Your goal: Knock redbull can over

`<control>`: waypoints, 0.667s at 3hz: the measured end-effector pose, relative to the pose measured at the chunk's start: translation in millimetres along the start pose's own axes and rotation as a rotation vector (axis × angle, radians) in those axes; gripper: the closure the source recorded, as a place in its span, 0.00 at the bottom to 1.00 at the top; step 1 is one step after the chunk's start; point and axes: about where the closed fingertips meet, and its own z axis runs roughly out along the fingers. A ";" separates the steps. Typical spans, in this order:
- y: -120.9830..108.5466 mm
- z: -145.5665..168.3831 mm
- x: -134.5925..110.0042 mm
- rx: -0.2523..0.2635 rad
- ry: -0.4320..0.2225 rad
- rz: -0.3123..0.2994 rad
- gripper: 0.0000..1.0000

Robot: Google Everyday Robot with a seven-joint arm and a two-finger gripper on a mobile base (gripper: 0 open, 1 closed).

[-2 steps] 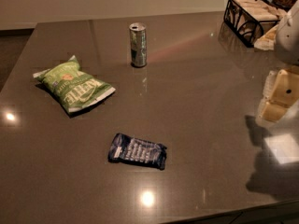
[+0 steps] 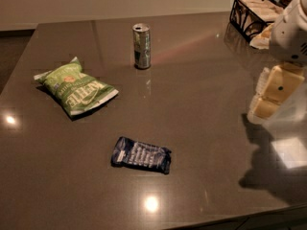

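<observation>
The redbull can stands upright on the dark table, toward the far middle. It is slim, silvery with dark panels and a silver top. My gripper hangs at the right edge of the view, well to the right of the can and nearer the camera, above the table. Its cream-coloured fingers point down and left. Nothing is between them that I can see.
A green chip bag lies at the left. A dark blue flat snack packet lies in the near middle. A black wire basket with napkins stands at the far right corner. The table's near edge runs along the bottom.
The gripper has shifted slightly; the can, chip bag and blue packet stay in place.
</observation>
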 end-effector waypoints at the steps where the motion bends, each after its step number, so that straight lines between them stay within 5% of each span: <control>1: -20.9 19.9 -30.6 0.008 -0.073 0.064 0.00; 2: -44.8 46.9 -66.4 0.049 -0.132 0.158 0.00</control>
